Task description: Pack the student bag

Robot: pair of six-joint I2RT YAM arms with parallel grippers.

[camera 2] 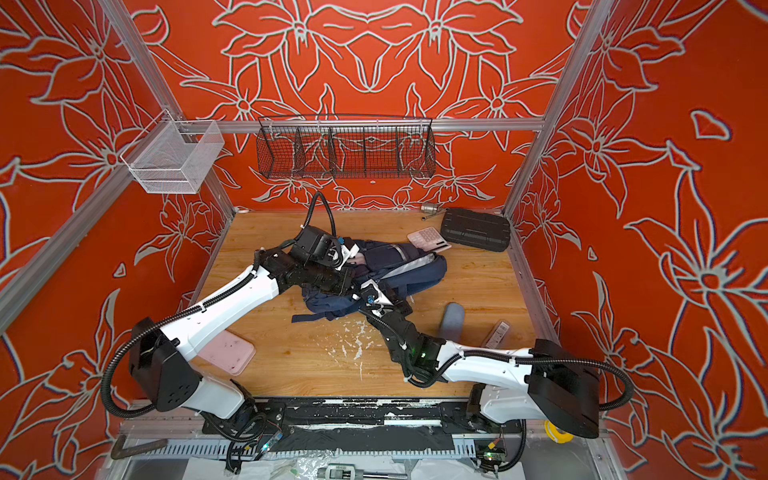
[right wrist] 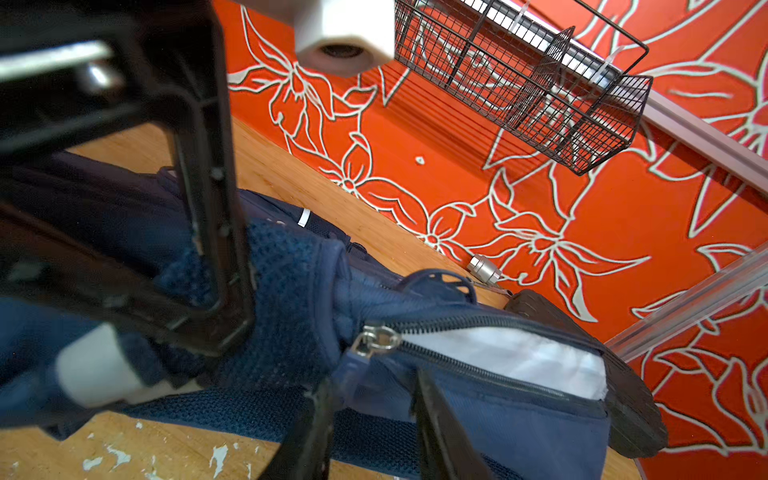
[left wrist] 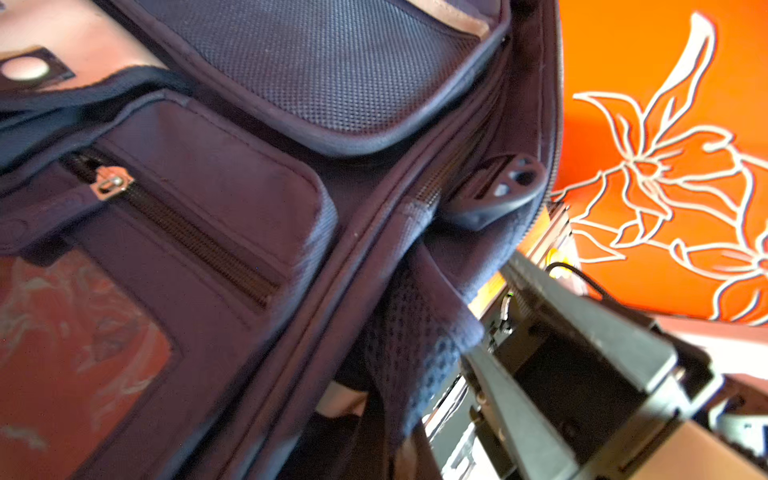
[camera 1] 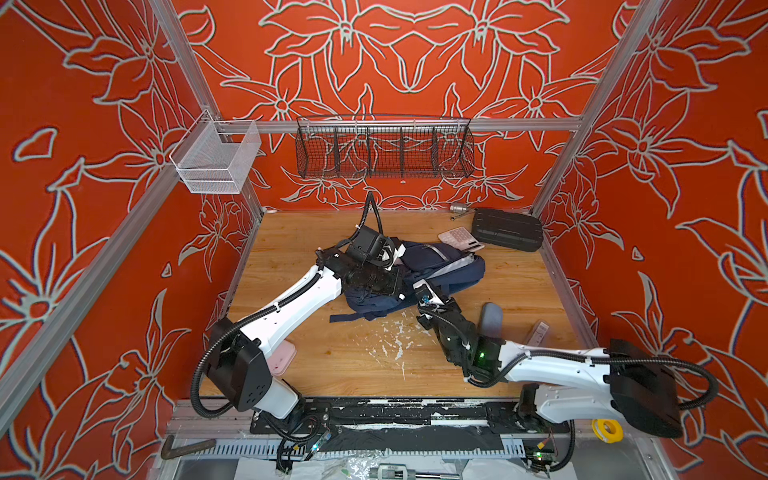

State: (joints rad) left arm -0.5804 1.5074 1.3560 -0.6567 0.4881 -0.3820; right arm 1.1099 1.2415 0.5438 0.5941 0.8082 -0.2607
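Because the student bag (camera 1: 440, 266) lies slack mid-table, held only by the left gripper (camera 1: 397, 291) clamped on its mesh, the right gripper (right wrist: 370, 386), fingers apart, may drag it or miss the zip pull (right wrist: 376, 338). Its unzipped pocket shows only white lining. The wire basket (camera 1: 384, 151) at 12 o'clock is empty, the black case (camera 1: 507, 228) at 1 is shut, and the white basket (camera 1: 216, 160) at 10 is empty.

Bright, even light; soft shadows lie on the counter (camera 1: 519, 291) beneath both arms. Walls bow at both top views' edges. Student bag (left wrist: 249, 208) fabric beside the left claw (left wrist: 488, 305) smears; the right claw (right wrist: 372, 386) is out of focus.
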